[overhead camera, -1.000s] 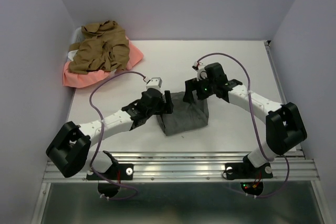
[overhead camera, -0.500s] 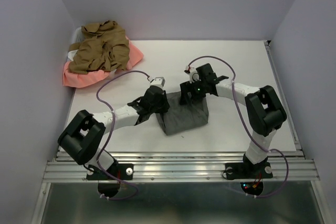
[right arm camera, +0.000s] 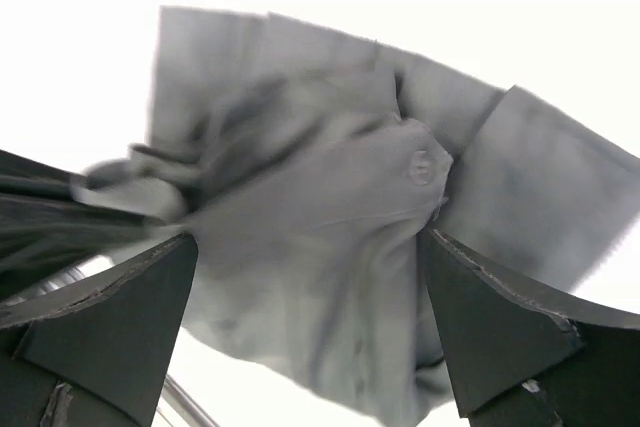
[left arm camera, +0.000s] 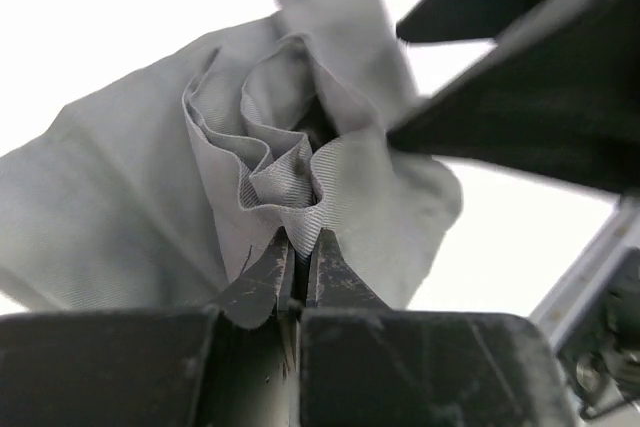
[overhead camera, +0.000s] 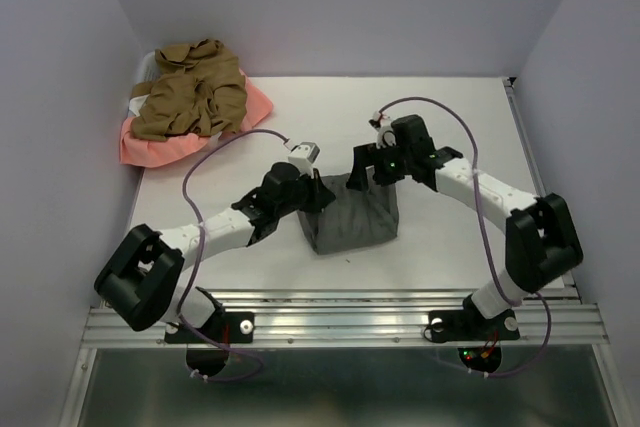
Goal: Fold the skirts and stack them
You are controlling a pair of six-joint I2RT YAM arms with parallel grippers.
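The left hand (left arm camera: 300, 252) is pinched tight on a bunched fold of the grey skirt (overhead camera: 355, 222), at the middle of the desk (overhead camera: 450, 127). The right hand (right arm camera: 310, 239) gapes wide over it, holding nothing. The tan skirt (overhead camera: 190, 92) lies on the pink skirt (overhead camera: 150, 147) at 10 o'clock.

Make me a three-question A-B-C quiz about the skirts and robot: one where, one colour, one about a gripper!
1. Where is the tan-brown skirt? A. on the pink skirt, far left B. mid-table C. at the near edge
2. What colour is the middle skirt? A. blue B. green C. grey
3. The left gripper is: A. wide open B. shut on the middle skirt C. shut on the pink skirt
Answers: 1 A, tan cloth lies over pink there. 2 C, grey in every view. 3 B, it pinches a grey fold.
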